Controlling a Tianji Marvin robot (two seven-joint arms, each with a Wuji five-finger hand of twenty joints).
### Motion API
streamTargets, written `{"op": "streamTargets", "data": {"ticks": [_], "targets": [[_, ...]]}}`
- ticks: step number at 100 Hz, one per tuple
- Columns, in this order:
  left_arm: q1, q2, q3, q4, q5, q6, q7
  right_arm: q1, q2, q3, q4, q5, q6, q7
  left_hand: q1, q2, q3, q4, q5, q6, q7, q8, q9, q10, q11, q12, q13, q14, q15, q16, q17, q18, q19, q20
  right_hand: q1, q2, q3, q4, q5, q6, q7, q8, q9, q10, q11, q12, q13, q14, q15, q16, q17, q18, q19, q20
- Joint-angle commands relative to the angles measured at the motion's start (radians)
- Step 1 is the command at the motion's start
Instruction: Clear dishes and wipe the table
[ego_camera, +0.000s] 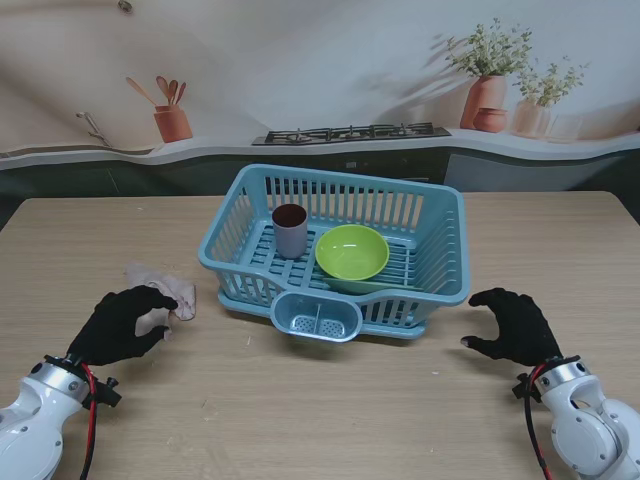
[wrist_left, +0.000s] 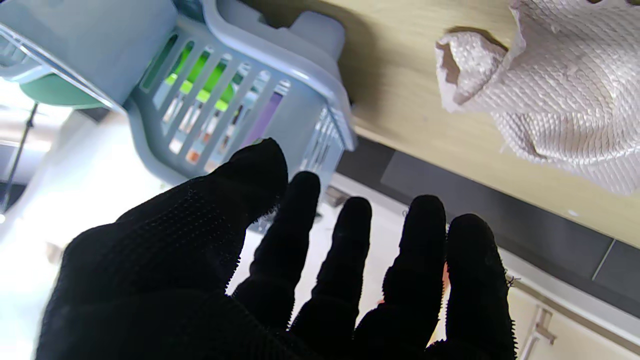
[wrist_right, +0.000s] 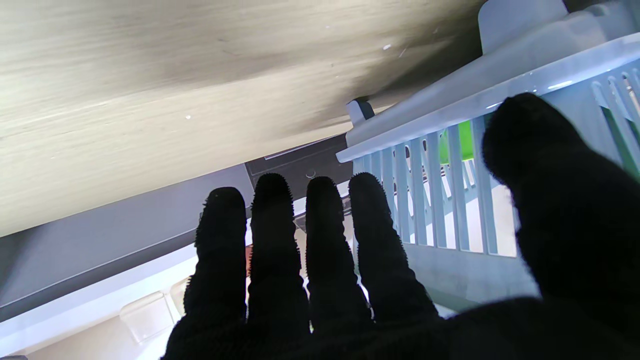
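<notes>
A blue dish rack stands mid-table, holding a greyish-purple cup and a green bowl. A crumpled pale cloth lies on the wood to the rack's left. My left hand hovers at the cloth's near edge, fingers spread, holding nothing. The left wrist view shows the cloth just beyond the fingertips and the rack beside it. My right hand rests open near the rack's right front corner. In the right wrist view the rack wall is close to the thumb.
The wooden table ends at a dark counter front behind it. A small cutlery cup juts from the rack's near side toward me. Small crumbs speckle the wood near the rack.
</notes>
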Motion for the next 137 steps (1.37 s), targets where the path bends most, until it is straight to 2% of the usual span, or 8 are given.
{"op": "streamTargets", "data": {"ticks": [1,8,20,28,32,137], "targets": [[0.005,0.002,-0.002,-0.006,0.001,-0.007,-0.015,-0.011,-0.001,-0.001,-0.007,-0.001,-0.005,0.016,0.007,-0.03,0.049,0.019,-0.042,-0.021,-0.021,0.0,-0.038,-0.04,-0.007,-0.002,-0.031,-0.028,-0.011,-0.013,-0.019,-0.024,-0.026,-0.022,-0.022,0.033,-0.038,0.029,-0.041,0.017,-0.02,-0.011,-0.031,0.005,0.005,0.007,-0.034,-0.008,0.003,0.007,-0.016,-0.032,-0.004,0.018],[0.006,0.002,-0.004,-0.004,0.005,-0.011,-0.011,-0.013,-0.001,-0.002,-0.008,0.0,-0.004,0.02,0.004,-0.033,0.053,0.017,-0.047,-0.022,-0.022,-0.001,-0.042,-0.043,-0.009,-0.003,-0.035,-0.031,-0.015,-0.014,-0.022,-0.029,-0.029,-0.025,-0.018,0.045,-0.061,0.033,-0.042,0.017,-0.025,-0.015,-0.032,0.004,0.002,0.005,-0.035,-0.009,0.0,0.006,-0.018,-0.027,-0.006,0.021],[0.009,0.001,-0.006,-0.006,0.01,-0.011,-0.004,-0.012,-0.001,-0.003,-0.007,0.002,-0.002,0.022,0.002,-0.036,0.056,0.015,-0.056,-0.023,-0.024,-0.002,-0.052,-0.048,-0.013,-0.005,-0.043,-0.036,-0.02,-0.015,-0.029,-0.036,-0.037,-0.032,0.005,0.083,-0.174,0.052,-0.043,0.018,-0.028,-0.021,-0.035,0.003,-0.003,0.003,-0.038,-0.011,-0.005,0.002,-0.02,-0.027,-0.012,0.03],[0.011,0.001,-0.007,-0.006,0.013,-0.012,-0.002,-0.012,-0.001,-0.004,-0.006,0.002,-0.002,0.023,-0.002,-0.033,0.056,0.014,-0.059,-0.023,-0.024,-0.003,-0.053,-0.05,-0.014,-0.006,-0.044,-0.036,-0.023,-0.016,-0.033,-0.037,-0.041,-0.036,-0.005,0.081,-0.2,0.056,-0.043,0.018,-0.027,-0.021,-0.036,0.003,-0.003,0.003,-0.039,-0.011,-0.005,0.002,-0.021,-0.027,-0.013,0.031],[0.011,0.001,-0.008,-0.006,0.012,-0.013,-0.003,-0.011,-0.001,-0.005,-0.006,0.002,-0.001,0.024,-0.002,-0.032,0.055,0.013,-0.061,-0.025,-0.023,-0.003,-0.056,-0.051,-0.016,-0.007,-0.046,-0.037,-0.025,-0.016,-0.034,-0.038,-0.044,-0.038,0.0,0.083,-0.226,0.071,-0.043,0.018,-0.027,-0.021,-0.037,0.002,-0.002,0.003,-0.039,-0.011,-0.006,0.002,-0.022,-0.03,-0.015,0.032],[0.026,0.0,-0.013,-0.024,-0.004,0.001,-0.012,-0.018,-0.001,-0.013,-0.007,0.008,0.024,0.031,-0.007,-0.007,0.022,0.014,-0.069,-0.027,-0.015,-0.008,-0.057,-0.056,-0.022,-0.012,-0.049,-0.036,-0.034,-0.014,-0.046,-0.038,-0.053,-0.058,-0.003,0.094,-0.226,0.076,-0.04,0.015,-0.027,-0.022,-0.035,0.001,-0.007,0.002,-0.042,-0.012,-0.009,0.0,-0.026,-0.031,-0.022,0.039]]}}
